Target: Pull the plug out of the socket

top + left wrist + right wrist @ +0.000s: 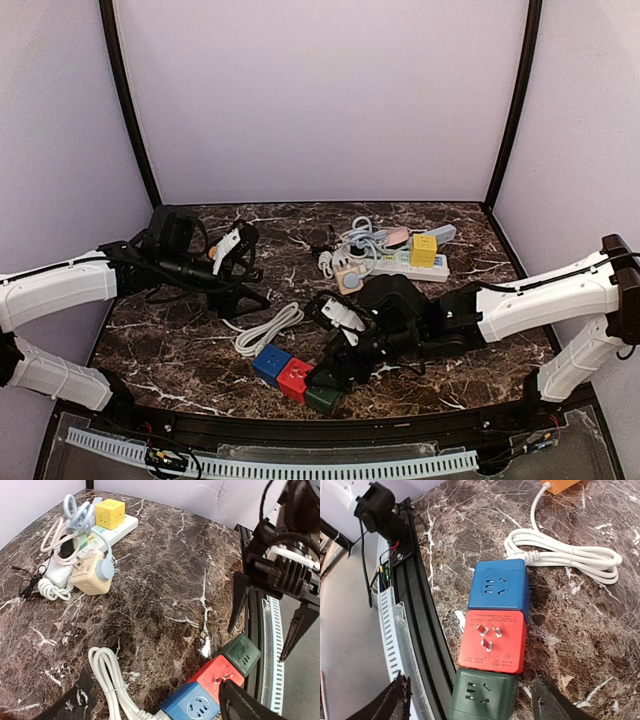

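Marble tbl (620, 645): red plug cube (492, 641) (prongs up)

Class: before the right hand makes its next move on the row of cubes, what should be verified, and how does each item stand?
1. Right hand open: ok.
2. Green cube between its fingers: ok.
3. Fingers closed on green cube: not ok.
4. Red cube touching green cube and blue cube: ok.
5. Left hand bracing the row: not ok, it is open and off it.
6. White cable clear of right hand: ok.
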Robot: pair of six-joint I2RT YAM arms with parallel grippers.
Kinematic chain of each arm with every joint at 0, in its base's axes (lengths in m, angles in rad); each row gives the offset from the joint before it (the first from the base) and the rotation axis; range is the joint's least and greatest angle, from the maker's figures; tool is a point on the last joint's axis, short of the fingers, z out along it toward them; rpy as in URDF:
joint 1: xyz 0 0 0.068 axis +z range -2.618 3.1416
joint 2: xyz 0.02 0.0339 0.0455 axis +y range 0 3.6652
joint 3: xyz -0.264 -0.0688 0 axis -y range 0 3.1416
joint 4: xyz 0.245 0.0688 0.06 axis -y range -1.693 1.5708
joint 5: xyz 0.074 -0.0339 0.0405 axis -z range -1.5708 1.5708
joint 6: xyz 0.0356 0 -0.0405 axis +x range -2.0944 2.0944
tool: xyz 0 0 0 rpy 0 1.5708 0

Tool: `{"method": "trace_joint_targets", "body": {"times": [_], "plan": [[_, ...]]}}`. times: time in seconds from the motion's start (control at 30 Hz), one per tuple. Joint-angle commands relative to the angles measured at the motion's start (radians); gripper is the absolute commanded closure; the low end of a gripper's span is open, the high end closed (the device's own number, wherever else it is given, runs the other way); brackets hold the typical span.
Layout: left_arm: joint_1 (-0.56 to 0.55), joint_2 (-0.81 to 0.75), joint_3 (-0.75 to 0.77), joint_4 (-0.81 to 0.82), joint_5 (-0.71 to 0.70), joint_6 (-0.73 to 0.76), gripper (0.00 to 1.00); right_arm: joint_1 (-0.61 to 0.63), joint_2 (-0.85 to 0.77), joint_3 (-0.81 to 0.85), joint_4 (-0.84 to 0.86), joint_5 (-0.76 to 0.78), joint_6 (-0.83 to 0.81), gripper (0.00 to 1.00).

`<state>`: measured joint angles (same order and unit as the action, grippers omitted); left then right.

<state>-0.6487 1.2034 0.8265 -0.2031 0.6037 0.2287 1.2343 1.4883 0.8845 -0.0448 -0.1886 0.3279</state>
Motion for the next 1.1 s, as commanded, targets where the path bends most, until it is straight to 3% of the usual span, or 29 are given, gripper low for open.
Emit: {"method": "trace_joint_targets", "body": {"times": [0.0,0.2,0.5,0.63,0.7,0.73,0.83,0.97,1.07], "plan": [[0.055,-0.018,-0.003,0.047,0.055,-0.079,0.15,0.066,0.023,0.002,-0.044,0.138,0.001,0.19],[0.075,-0.026,-0.011,0.059,0.071,-0.097,0.14,0.141,0.104,0.03,-0.122,0.264,-0.022,0.05],[0.076,-0.011,-0.007,0.056,0.076,-0.097,0.12,0.186,0.194,0.063,-0.145,0.386,-0.004,0.04],[0.076,-0.005,-0.006,0.05,0.082,-0.094,0.12,0.186,0.236,0.084,-0.133,0.403,-0.006,0.09],[0.077,-0.003,-0.006,0.047,0.084,-0.091,0.12,0.185,0.26,0.101,-0.133,0.404,-0.013,0.16],[0.076,-0.002,-0.006,0.047,0.087,-0.091,0.12,0.185,0.272,0.109,-0.133,0.401,-0.016,0.25],[0.076,0.0,-0.006,0.043,0.089,-0.084,0.12,0.184,0.278,0.116,-0.129,0.406,-0.017,0.61],[0.075,-0.001,-0.006,0.031,0.094,-0.065,0.12,0.161,0.218,0.098,-0.121,0.405,-0.006,1.0],[0.076,-0.007,-0.008,0.024,0.116,-0.043,0.12,0.118,0.133,0.061,-0.066,0.343,-0.001,1.0]]}}
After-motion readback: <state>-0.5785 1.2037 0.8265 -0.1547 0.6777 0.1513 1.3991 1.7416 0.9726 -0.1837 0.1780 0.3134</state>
